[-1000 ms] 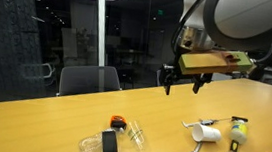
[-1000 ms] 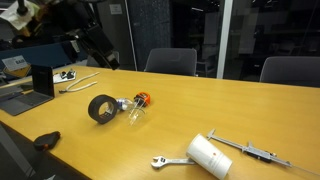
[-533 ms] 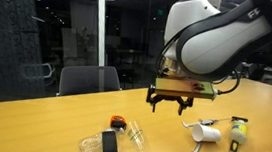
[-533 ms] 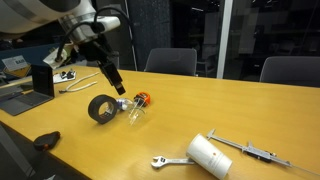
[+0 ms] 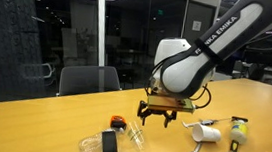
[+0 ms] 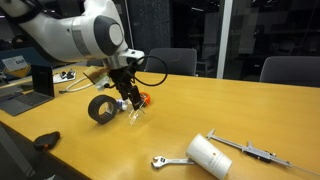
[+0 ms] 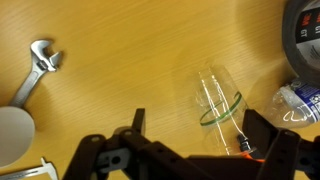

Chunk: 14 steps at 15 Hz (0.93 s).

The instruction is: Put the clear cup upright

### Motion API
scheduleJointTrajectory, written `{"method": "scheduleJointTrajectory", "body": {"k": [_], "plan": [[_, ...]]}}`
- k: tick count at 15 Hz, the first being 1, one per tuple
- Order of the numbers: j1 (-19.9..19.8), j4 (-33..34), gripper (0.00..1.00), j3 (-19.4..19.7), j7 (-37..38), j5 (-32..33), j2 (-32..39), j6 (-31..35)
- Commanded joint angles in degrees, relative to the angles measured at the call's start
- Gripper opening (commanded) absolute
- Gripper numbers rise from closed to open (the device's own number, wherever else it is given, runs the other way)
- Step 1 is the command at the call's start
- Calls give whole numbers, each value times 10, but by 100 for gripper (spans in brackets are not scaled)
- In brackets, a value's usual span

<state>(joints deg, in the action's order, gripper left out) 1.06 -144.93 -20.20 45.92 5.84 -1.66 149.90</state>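
Observation:
The clear cup (image 7: 220, 97) lies on its side on the wooden table; it is see-through with a thin green ring. It also shows in both exterior views (image 5: 135, 136) (image 6: 137, 114). My gripper (image 7: 200, 135) is open and empty. It hangs just above the cup, with one finger on each side of it in the wrist view. In both exterior views the gripper (image 5: 158, 117) (image 6: 129, 99) is low over the table, close to the cup and not touching it.
A black tape roll (image 6: 100, 109) and a small orange object (image 6: 144, 98) lie right beside the cup. A crumpled clear container (image 5: 89, 144) lies past the roll. A white cup (image 6: 208, 155), a wrench (image 6: 165, 160) and a caliper (image 6: 252, 151) lie further along the table.
The arm has swung across and come down from high above the table to just over the clear cup. The gripper stayed open. Nothing on the table moved.

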Motion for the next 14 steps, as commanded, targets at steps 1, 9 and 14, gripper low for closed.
{"method": "scheduleJointTrajectory", "body": {"k": [1, 9, 14], "plan": [[41, 73, 100, 44, -80, -27, 84, 20], [80, 137, 100, 56, -213, -168, 143, 23], [97, 124, 100, 57, -264, -185, 140, 31]]}}
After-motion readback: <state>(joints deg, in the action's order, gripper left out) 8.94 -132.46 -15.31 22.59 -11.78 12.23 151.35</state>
